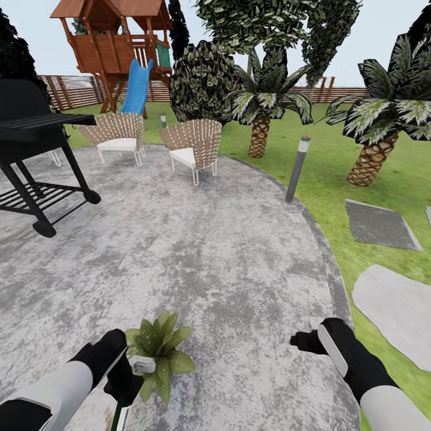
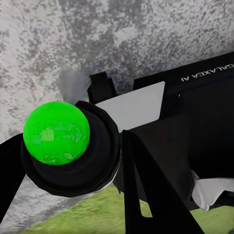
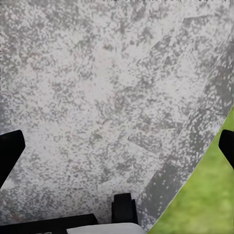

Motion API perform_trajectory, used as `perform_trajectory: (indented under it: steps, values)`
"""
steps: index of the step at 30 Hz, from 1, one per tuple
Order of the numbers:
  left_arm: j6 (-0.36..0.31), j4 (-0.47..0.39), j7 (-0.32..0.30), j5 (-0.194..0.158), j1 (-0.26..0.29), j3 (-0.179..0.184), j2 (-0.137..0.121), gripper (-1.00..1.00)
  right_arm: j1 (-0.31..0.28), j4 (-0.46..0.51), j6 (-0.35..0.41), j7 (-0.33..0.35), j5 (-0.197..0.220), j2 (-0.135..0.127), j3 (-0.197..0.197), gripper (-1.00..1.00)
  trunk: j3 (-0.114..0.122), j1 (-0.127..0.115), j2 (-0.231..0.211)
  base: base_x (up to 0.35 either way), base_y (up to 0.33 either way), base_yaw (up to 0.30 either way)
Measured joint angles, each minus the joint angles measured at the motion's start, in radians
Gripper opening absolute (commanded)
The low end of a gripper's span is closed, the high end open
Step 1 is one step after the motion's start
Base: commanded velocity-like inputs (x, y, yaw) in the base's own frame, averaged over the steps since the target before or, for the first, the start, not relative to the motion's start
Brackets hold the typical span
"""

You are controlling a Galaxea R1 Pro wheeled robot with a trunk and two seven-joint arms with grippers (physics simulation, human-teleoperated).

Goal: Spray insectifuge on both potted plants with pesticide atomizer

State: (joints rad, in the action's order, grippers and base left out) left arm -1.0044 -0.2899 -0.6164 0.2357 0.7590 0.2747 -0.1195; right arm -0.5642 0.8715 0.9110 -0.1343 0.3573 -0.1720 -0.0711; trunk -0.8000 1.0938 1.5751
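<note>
My left gripper [image 1: 123, 378] is shut on the pesticide atomizer [image 1: 119, 414], a dark green bottle hanging below the hand at the bottom of the head view. In the left wrist view the atomizer [image 2: 56, 132] appears end-on as a bright green round end in a black collar between the dark fingers. One potted plant [image 1: 158, 353], a rosette of pointed green leaves, stands on the stone patio [image 1: 197, 251] right beside that hand, with its pot mostly hidden. My right gripper [image 1: 304, 341] hovers open and empty over bare patio stone [image 3: 112, 107], well right of the plant.
A black grill [image 1: 36, 149] stands at the left. Two wicker seats [image 1: 120, 134] [image 1: 193, 143] sit at the patio's far edge. A grey bollard lamp [image 1: 297, 169] marks the right rim. Palms [image 1: 260, 114] [image 1: 377, 137] and stepping stones [image 1: 380, 224] lie on the lawn.
</note>
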Motion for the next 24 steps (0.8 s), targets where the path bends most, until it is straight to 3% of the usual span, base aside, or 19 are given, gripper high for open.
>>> perform_trajectory:
  steps: [4,17,24]
  values:
    - [0.000,0.000,0.001,0.001,0.000,0.003,0.000,-1.00,0.000,0.000,0.000,0.000,0.000,0.000,0.000,1.00,-0.001,0.000,0.000,0.000,0.000,0.159]
    - [0.000,0.000,0.001,0.002,-0.001,0.008,-0.001,-1.00,0.000,0.000,0.000,0.000,0.000,0.000,0.000,1.00,-0.002,0.000,0.000,0.003,0.000,0.006]
    - [0.000,0.001,0.002,0.002,0.000,0.008,0.000,-1.00,0.000,0.000,0.000,0.000,0.000,0.000,0.000,1.00,-0.002,0.000,0.000,0.146,-0.027,0.000]
